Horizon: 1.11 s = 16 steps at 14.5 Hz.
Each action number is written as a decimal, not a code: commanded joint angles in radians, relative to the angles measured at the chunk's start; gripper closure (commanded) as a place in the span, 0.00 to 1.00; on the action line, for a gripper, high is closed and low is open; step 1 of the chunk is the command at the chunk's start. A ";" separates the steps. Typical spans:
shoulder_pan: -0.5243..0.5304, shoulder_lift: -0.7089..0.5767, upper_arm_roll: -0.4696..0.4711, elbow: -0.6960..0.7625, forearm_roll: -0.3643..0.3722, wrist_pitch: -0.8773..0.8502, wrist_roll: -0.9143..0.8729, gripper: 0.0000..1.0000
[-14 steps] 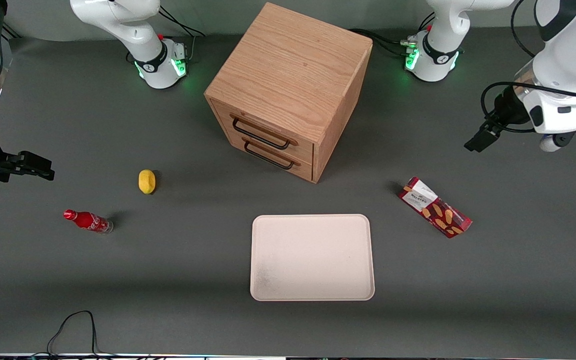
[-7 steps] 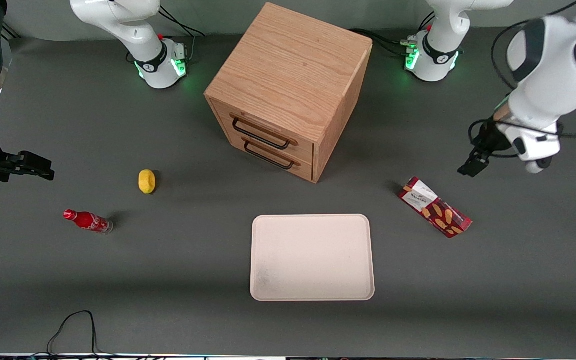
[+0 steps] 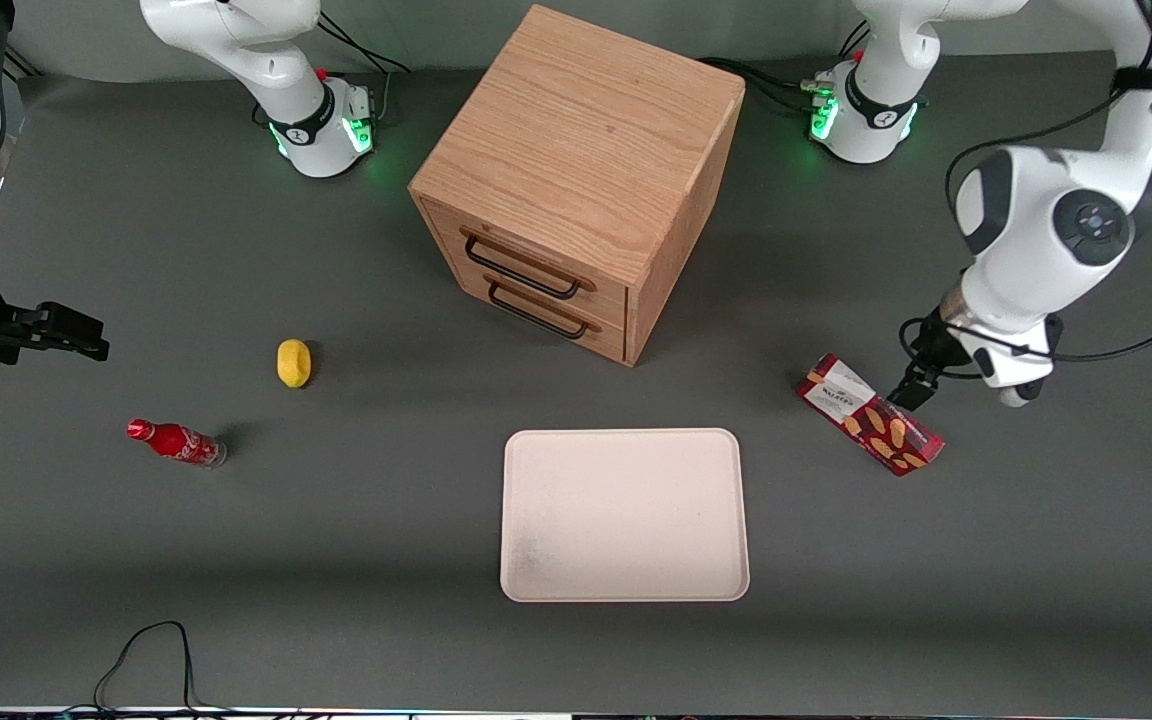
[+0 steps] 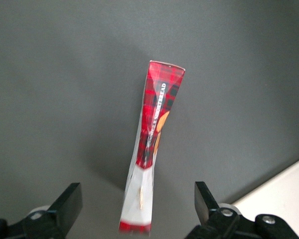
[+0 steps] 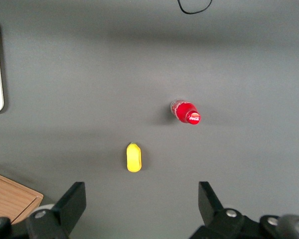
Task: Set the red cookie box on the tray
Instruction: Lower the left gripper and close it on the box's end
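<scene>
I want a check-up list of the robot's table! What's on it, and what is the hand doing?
Surface: dark grey table, nothing spilled.
Job's things: red cookie box stands on its long narrow side on the table beside the tray, apart from it; the tray holds nothing.
Clutter: wooden drawer cabinet, drawers shut; yellow lemon; red soda bottle lying down.
Grippers: hand open, well above the box, not touching.
Cables: black cable loop at the table's near edge.
Surroundings: nothing seen.

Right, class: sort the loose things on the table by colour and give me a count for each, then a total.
Red: 2, the red cookie box under the open end effector, and the soda bottle
Yellow: 1, the lemon
Cream-white: 1, the tray
Wood-brown: 1, the drawer cabinet
Total: 5
</scene>
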 commanded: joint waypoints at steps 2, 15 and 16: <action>0.003 0.079 -0.002 -0.034 0.026 0.148 -0.024 0.00; 0.003 0.170 0.000 -0.044 0.059 0.276 -0.018 1.00; 0.002 0.170 0.000 -0.042 0.062 0.270 -0.017 1.00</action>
